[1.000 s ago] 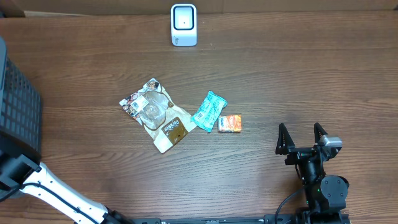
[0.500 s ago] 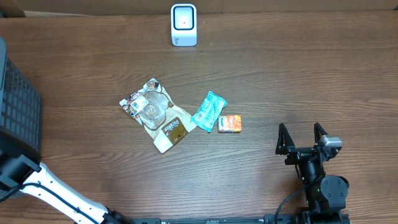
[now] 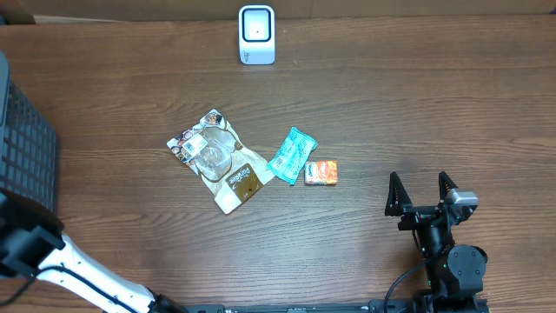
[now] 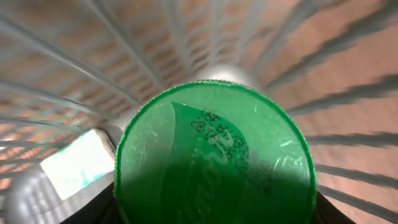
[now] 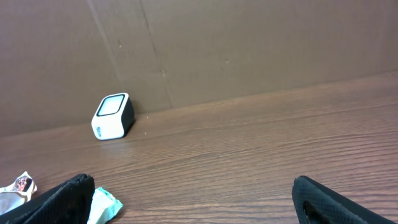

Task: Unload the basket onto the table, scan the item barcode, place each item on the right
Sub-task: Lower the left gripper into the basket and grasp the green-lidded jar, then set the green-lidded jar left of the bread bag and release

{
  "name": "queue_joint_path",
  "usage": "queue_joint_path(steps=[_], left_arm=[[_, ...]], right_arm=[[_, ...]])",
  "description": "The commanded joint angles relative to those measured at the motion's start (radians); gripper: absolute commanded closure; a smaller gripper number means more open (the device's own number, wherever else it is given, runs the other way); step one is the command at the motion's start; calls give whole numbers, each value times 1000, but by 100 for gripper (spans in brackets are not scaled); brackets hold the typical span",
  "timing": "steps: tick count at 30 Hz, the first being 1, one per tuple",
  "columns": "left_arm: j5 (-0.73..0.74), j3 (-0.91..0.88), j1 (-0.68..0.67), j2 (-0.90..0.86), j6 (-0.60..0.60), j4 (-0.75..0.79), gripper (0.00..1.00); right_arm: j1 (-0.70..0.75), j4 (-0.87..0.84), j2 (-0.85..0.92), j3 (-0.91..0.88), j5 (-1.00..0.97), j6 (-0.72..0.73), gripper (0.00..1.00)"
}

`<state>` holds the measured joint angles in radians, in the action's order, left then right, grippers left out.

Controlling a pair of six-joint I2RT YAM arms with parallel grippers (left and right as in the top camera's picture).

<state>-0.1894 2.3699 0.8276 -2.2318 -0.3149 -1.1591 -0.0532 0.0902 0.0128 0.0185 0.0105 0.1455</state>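
At the left edge, inside the black wire basket [image 3: 22, 130], the left claw [image 4: 211, 218] is right up against a green lid [image 4: 214, 155]; I cannot tell whether it grips it. On the tabletop [image 3: 391, 104] lie a clear pouch [image 3: 219, 161], a white scanner [image 3: 256, 35] at the far edge, a teal packet [image 3: 292, 155] and an orange packet [image 3: 321, 172]. The right claw [image 3: 423, 193] stands wide and empty
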Motion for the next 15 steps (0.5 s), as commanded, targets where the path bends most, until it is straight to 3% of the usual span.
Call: queue_joint_path(steps=[1, 15], left_arm=[[41, 12, -39, 173, -26, 0, 63], [64, 11, -295, 556, -56, -92, 62]], right_arm=[[-5, -6, -10, -10, -10, 1, 0], [-5, -6, -10, -10, -10, 0, 0]])
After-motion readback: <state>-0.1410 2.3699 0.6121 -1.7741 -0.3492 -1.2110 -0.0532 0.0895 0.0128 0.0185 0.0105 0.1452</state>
